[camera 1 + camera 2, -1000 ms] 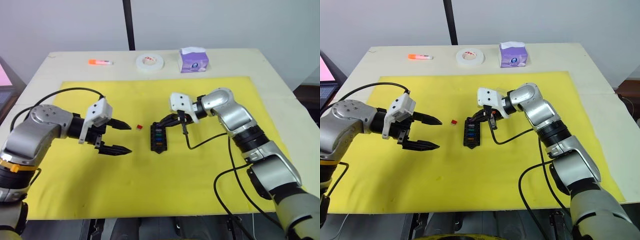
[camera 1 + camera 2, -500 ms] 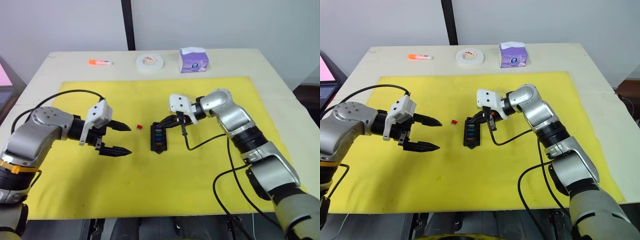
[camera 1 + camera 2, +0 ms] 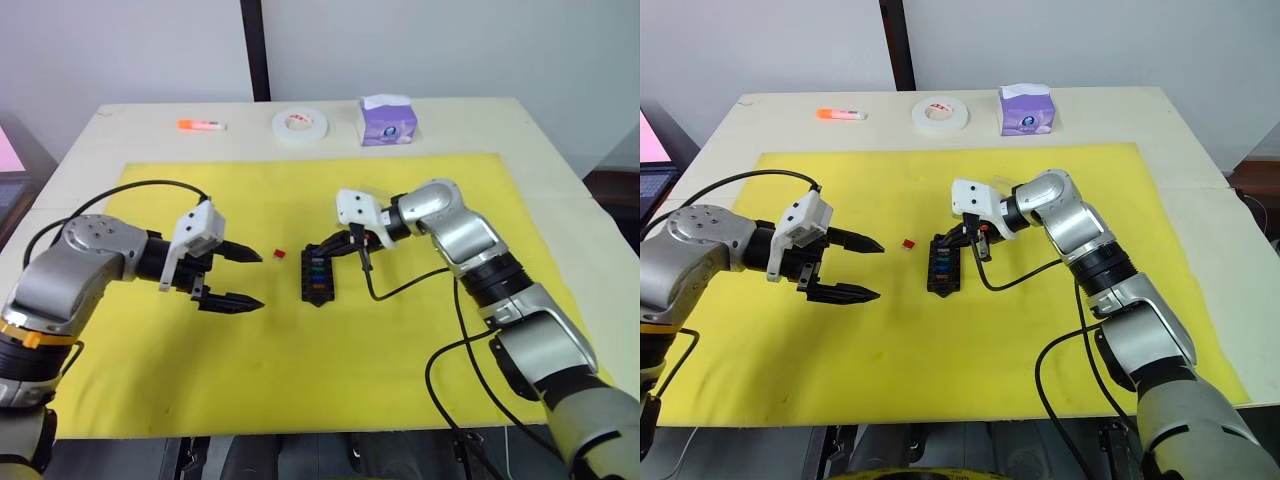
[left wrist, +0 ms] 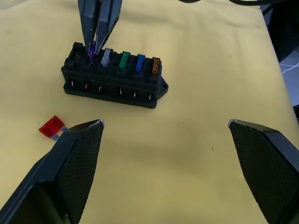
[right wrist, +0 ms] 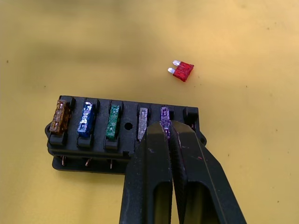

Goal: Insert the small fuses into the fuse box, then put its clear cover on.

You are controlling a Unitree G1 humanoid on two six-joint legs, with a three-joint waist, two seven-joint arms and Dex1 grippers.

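Black fuse box [image 3: 316, 275] on yellow mat [image 3: 300, 370], right gripper [image 3: 330, 249] at its far end, red fuse [image 3: 279, 255] beside.

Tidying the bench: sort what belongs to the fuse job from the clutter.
Job: small black plastic fuse box; purple blade fuse under right end effector; loose red blade fuse.
Clutter: white tape roll; purple tissue box; orange marker.
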